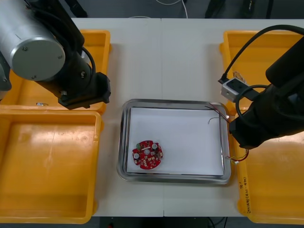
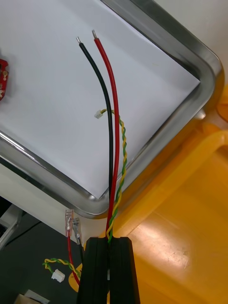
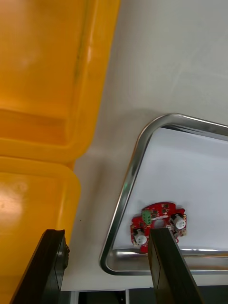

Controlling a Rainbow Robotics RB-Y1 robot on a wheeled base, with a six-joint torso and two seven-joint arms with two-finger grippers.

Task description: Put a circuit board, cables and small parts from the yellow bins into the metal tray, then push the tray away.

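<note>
My right gripper (image 2: 110, 243) is shut on a bundle of cables (image 2: 113, 142): a red wire, a black wire and a twisted yellow and green pair. The bundle's free ends reach over the white inside of the metal tray (image 2: 190, 45), above its right rim. In the front view the right arm (image 1: 266, 114) hangs at the tray's (image 1: 173, 176) right edge, and cable ends (image 1: 216, 116) lie just inside it. A round red circuit board (image 1: 147, 154) lies in the tray's near left part. My left gripper (image 3: 109, 268) is open and holds nothing; the board (image 3: 159, 222) and the tray's corner (image 3: 128, 180) lie beyond its fingers.
Two yellow bins (image 1: 47, 166) stand left of the tray and two (image 1: 275, 180) right of it. The left arm (image 1: 71, 71) hovers over the far left bin (image 1: 97, 42). Bare table stretches beyond the tray. A loose cable end (image 1: 237, 159) hangs at the near right bin's rim.
</note>
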